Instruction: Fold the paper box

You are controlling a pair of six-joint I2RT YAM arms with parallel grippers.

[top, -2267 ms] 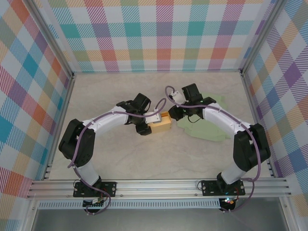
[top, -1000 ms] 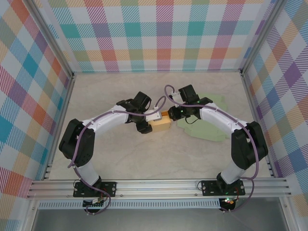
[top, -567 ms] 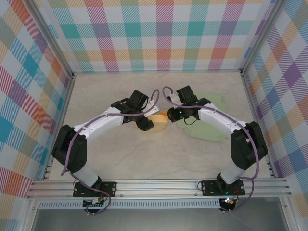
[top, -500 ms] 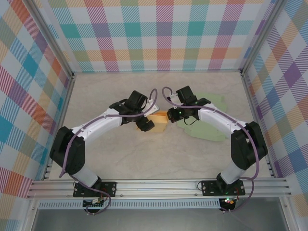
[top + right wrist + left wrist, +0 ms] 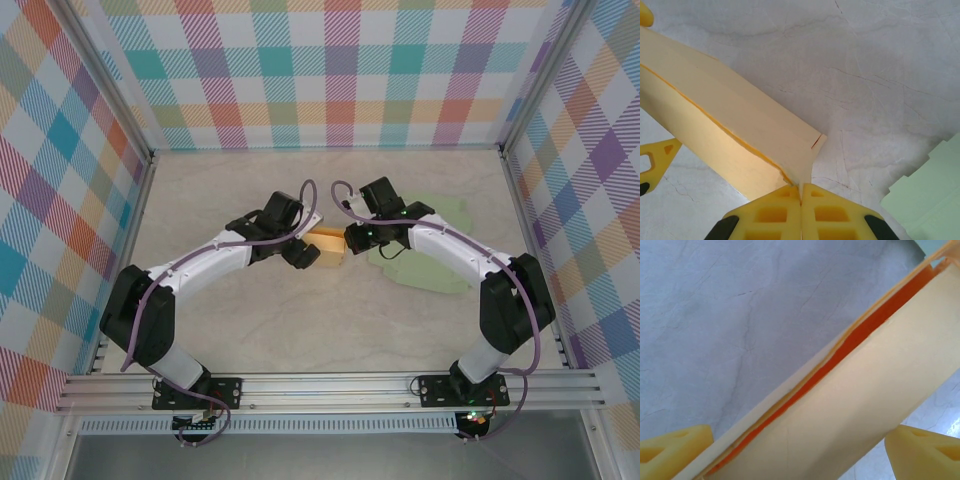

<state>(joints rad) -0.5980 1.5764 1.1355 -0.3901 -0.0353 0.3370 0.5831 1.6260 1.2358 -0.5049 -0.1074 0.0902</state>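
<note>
The yellow paper box (image 5: 725,135) lies slantwise between the wide-open jaws of the left gripper (image 5: 800,452), its right corner pinched by the right gripper (image 5: 801,196).

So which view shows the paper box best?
Right wrist: the yellow paper box shows two faces and the flap the right gripper pinches. Top external shows it small and partly hidden; left wrist, one cropped side.

We find the paper box (image 5: 331,246) mid-table (image 5: 250,330), between the left gripper (image 5: 305,252) on its left and the right gripper (image 5: 801,192) on its right. A flat paper sheet (image 5: 428,276) lies just right of the box, under the right arm.
</note>
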